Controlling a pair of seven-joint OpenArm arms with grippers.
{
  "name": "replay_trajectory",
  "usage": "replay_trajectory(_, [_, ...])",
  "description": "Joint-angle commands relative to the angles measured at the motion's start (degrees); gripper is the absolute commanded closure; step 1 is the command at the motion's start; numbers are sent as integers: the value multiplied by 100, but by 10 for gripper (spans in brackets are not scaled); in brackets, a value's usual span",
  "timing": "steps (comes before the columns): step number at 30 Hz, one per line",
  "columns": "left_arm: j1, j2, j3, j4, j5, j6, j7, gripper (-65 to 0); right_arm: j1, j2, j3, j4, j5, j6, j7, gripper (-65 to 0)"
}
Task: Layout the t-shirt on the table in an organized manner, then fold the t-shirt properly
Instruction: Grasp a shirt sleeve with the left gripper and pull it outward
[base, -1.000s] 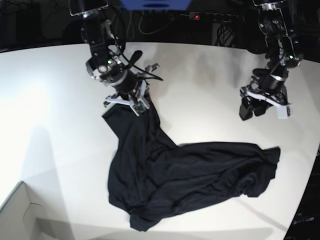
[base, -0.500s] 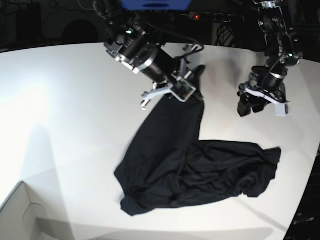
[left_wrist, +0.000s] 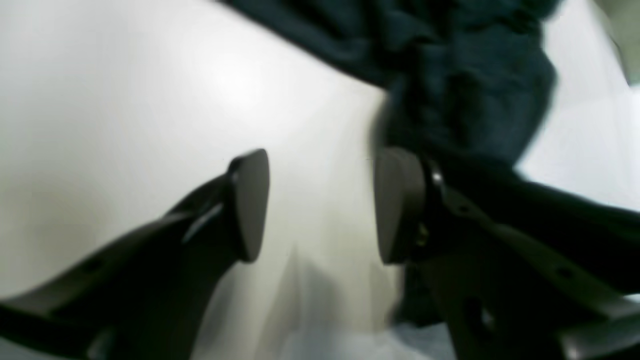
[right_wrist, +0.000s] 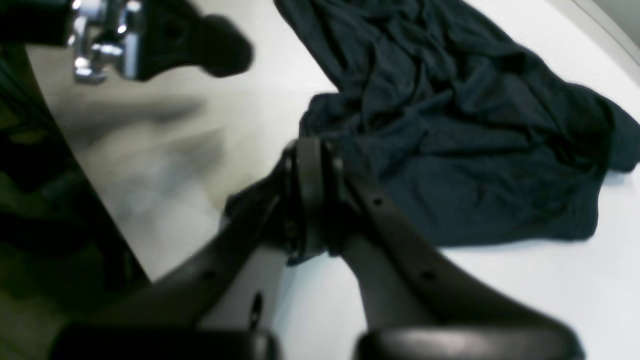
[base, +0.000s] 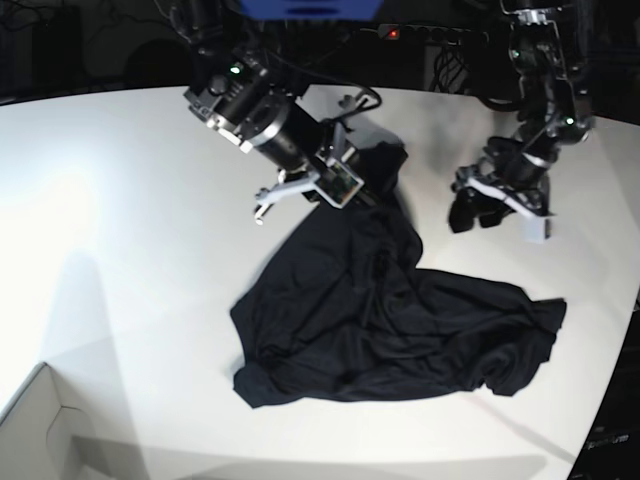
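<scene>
Inventory, counted by kind:

- T-shirt (base: 400, 330): 1. Black, the only garment.
- Table (base: 120, 200): 1. White top with a curved edge.
- Robot arms: 2, one at each side of the base view.
- Grippers: 2, namely the right gripper (right_wrist: 310, 200) and the left gripper (left_wrist: 320, 205).
- Gripper fingers: 4 in all, two on each gripper. One pad (left_wrist: 250, 200) of the left pair faces its partner across a gap.
- Pale box corner (base: 35, 430): 1, at the lower left edge of the base view.
- Red indicator light (base: 394, 33): 1, in the dark background.
</scene>
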Motion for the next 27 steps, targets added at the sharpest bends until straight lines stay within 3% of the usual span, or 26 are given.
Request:
replay_trajectory(1, [-25,-45,109,80,-79,-66,-100,-328,25,10,-15,97,103,21,172,0])
replay_trajectory(10, [-394,122,443,27,-123,-66,-91,-328,-203,265,-6,88,94,21,172,0])
replay_trajectory(27, [-1308,341,750,-1555,-88,-57,-108,-325,-256,388,345,88,103,39,163,0])
